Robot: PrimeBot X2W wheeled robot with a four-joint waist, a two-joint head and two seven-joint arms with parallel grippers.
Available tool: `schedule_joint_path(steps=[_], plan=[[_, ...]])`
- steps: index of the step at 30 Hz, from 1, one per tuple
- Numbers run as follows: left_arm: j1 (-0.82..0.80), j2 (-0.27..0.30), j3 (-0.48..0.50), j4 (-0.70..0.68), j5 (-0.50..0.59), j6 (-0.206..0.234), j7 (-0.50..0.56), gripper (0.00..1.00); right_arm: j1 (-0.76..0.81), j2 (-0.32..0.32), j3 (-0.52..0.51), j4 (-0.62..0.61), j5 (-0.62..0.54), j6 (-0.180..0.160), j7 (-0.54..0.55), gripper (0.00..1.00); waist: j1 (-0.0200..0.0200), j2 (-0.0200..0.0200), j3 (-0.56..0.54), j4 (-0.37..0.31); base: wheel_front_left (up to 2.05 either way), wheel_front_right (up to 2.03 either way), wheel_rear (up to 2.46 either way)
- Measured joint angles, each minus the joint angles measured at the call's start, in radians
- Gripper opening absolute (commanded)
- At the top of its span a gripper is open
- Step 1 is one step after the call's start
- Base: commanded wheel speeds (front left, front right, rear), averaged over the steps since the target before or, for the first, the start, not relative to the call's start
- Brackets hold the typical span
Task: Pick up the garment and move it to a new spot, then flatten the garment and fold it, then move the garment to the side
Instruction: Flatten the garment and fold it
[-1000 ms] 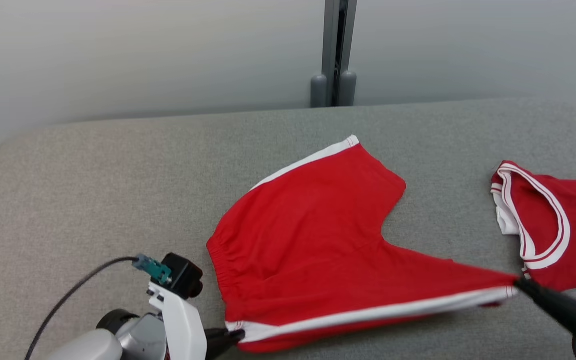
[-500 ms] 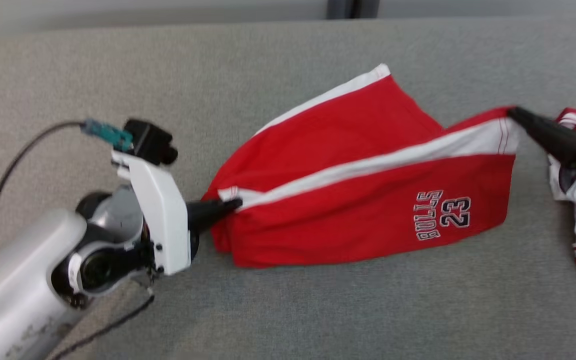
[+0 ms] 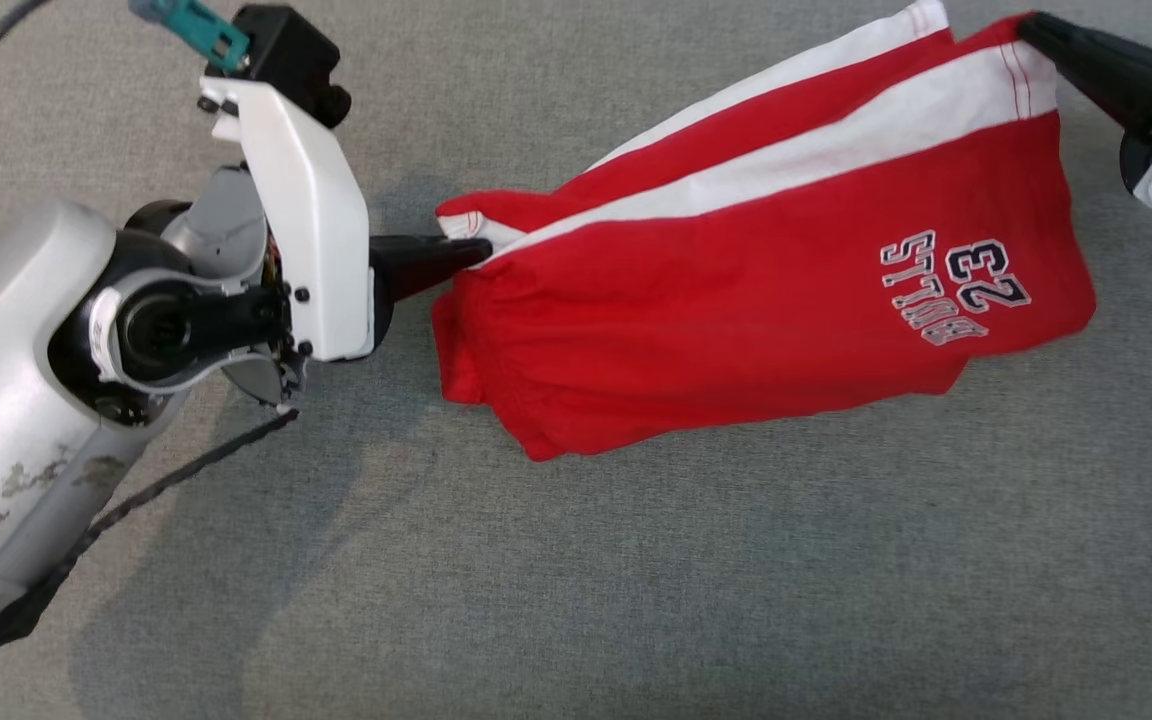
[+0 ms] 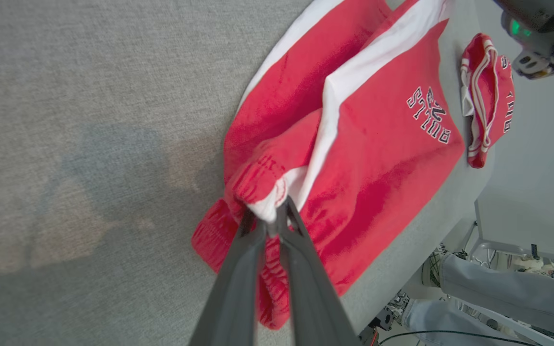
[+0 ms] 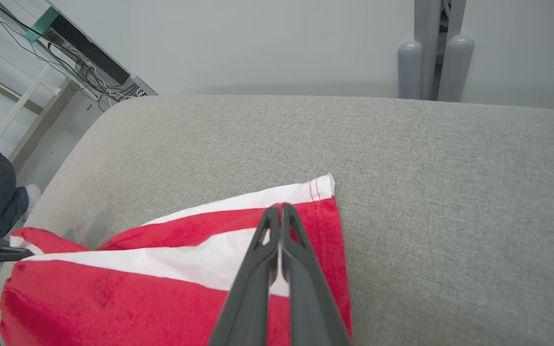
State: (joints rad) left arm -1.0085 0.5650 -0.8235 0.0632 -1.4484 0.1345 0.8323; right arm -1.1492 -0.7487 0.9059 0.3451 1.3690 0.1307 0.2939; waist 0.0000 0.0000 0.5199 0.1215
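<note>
Red shorts (image 3: 736, 300) with a white side stripe and a "BULLS 23" print are stretched between my two grippers above the grey padded table (image 3: 636, 580). My left gripper (image 3: 476, 250) is shut on the waistband end of the stripe, seen close in the left wrist view (image 4: 270, 218). At the upper right, my right gripper (image 3: 1031, 25) is shut on the white hem corner, which the right wrist view shows pinched between the fingertips (image 5: 281, 209). The printed leg is turned over the other leg, whose striped edge (image 3: 776, 80) lies flat behind it.
A second red garment, a jersey (image 4: 486, 101), lies on the table beyond the shorts. A person's legs (image 4: 498, 288) stand past the table's edge. A grey post (image 5: 431, 62) rises behind the far edge. Bare table surface stretches along the near side.
Both grippers have lifted the striped near edge and carried it away from me, turning that leg over so the print shows. The head camera has tilted down.
</note>
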Motion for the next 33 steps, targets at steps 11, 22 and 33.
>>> schedule_joint_path(steps=[11,22,33], plan=[[-0.046,-0.014,-0.001,0.053,-0.004,0.011,0.031,0.0,-0.082,0.05,0.022,0.137,-0.039,0.0,-0.05,0.0,0.0,0.0,0.037,0.038,0.0,0.0,0.0],[-0.038,-0.041,-0.006,0.073,-0.001,-0.011,0.009,0.71,-0.113,0.076,0.082,0.221,-0.052,0.0,-0.093,0.2,0.0,0.0,0.046,0.066,0.0,0.0,0.0],[-0.021,-0.016,-0.013,0.111,0.044,-0.048,-0.036,1.0,-0.078,0.098,0.115,0.231,-0.02,0.0,-0.21,1.0,0.0,0.0,-0.025,0.047,0.0,0.0,0.0]])
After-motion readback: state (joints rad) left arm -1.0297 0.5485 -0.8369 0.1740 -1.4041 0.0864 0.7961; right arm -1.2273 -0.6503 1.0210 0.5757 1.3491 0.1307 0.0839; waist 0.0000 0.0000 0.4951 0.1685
